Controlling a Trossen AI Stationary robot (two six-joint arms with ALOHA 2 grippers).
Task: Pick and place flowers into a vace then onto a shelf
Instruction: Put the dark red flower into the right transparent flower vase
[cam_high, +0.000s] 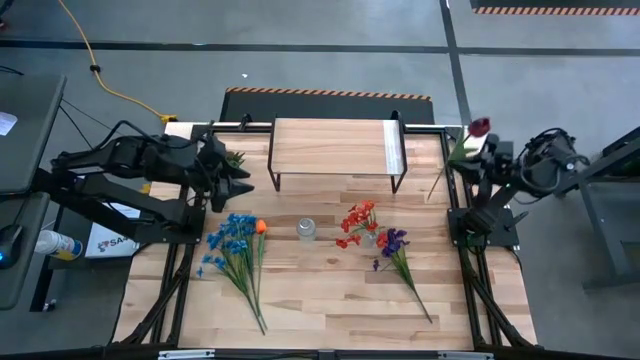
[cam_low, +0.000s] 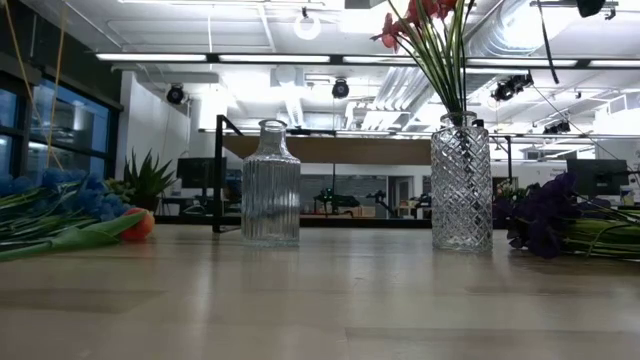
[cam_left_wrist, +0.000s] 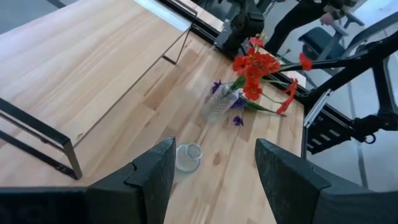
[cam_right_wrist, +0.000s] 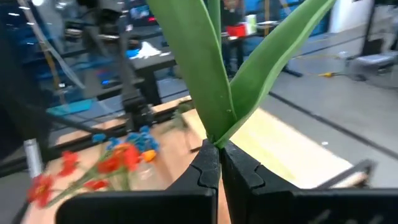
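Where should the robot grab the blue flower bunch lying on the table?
Grip the blue flower bunch on its bare green stems, below the blooms, coming straight down from above. It lies flat, stems gathered and narrow there, while the heads fan out wide. The open left pincer is nearest.

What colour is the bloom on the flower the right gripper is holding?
Dark maroon red. The bloom shows best in the high view, above the right gripper.
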